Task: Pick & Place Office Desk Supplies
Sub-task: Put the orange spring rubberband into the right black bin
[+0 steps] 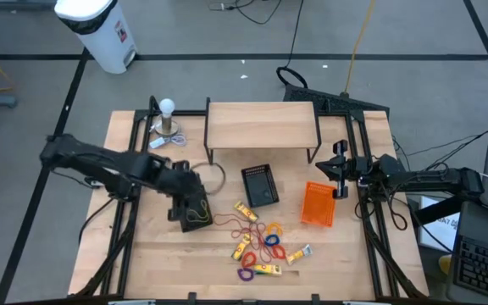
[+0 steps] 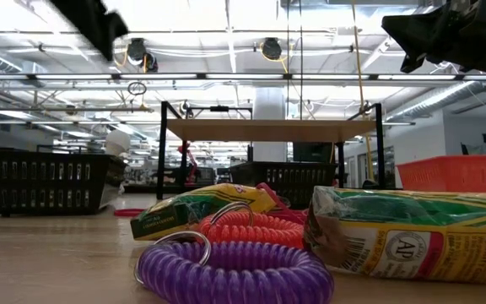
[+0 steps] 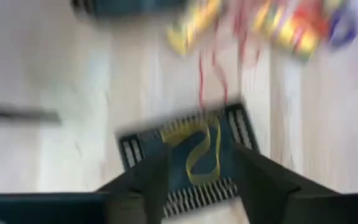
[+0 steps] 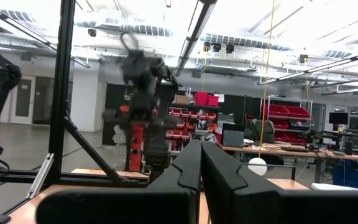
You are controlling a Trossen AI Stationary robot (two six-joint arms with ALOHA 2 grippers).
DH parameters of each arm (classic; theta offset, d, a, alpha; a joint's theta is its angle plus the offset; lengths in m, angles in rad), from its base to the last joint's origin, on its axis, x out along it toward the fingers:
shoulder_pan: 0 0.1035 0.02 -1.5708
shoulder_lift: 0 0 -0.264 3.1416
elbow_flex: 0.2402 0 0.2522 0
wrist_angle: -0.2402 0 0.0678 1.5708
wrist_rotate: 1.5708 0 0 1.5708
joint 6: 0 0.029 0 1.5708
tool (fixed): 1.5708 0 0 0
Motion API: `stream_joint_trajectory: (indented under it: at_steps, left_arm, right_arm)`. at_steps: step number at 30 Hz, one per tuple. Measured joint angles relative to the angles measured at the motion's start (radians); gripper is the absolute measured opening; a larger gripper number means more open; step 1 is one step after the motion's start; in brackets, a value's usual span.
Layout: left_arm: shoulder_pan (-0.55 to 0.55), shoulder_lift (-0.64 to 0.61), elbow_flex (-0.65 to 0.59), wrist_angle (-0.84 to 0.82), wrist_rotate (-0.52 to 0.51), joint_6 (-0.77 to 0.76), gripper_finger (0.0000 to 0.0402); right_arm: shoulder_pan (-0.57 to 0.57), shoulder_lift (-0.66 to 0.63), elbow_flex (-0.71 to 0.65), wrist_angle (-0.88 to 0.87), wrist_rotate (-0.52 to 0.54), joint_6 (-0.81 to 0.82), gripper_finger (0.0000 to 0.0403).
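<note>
The office desk supplies (image 1: 261,244) lie in a loose pile on the table's near middle: coloured elastic loops and yellow packets, seen close in the low view as a purple coil (image 2: 234,274) and a packet (image 2: 412,235). A small black basket (image 3: 135,155) stands left of the pile, and a yellow loop (image 3: 204,149) lies in it. Above that basket my left gripper (image 3: 204,186) hangs open and pointing down, with the loop showing between its fingers but apart from them. My right gripper (image 4: 201,168) waits shut at the table's right edge (image 1: 339,174).
A second black basket (image 1: 259,185) and an orange basket (image 1: 318,204) stand behind the pile. A low wooden shelf (image 1: 261,125) spans the far middle, with a white ball-topped stand (image 1: 168,119) to its left. A thin red loop (image 3: 211,78) lies between the left basket and the pile.
</note>
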Motion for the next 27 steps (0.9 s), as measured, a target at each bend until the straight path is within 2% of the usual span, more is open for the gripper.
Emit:
stream_joint_trajectory:
  at_steps: [6,8,12,16,20,24,27]
  left_arm:
    - [0.035,-0.234,-0.13,0.25,-0.049,0.173,0.0028]
    - [0.049,-0.321,-0.197,0.345,-0.086,0.203,0.0009]
    - [0.09,-0.496,-0.35,0.577,-0.149,0.235,0.0015]
    - [0.153,-0.628,-0.503,0.814,-0.131,0.258,0.0004]
    - [0.202,-0.695,-0.659,1.069,-0.098,0.318,0.0004]
    - [0.262,-0.704,-0.745,1.122,-0.065,0.339,0.0004]
    - [0.315,-0.713,-0.788,1.157,0.048,0.334,0.0002]
  right_arm:
    - [0.0,0.0,0.0,0.0,0.0,-0.044,0.0004]
    - [0.0,0.0,0.0,0.0,0.0,-0.047,0.0004]
    - [0.0,0.0,0.0,-0.001,0.0,-0.052,0.0004]
    - [0.0,0.0,0.0,-0.016,0.0,-0.091,0.0004]
    - [0.0,0.0,0.0,-0.027,0.002,-0.121,0.0004]
    - [0.0,0.0,0.0,-0.053,0.003,-0.087,0.0004]
    - [0.0,0.0,0.0,-0.053,0.004,-0.038,0.0004]
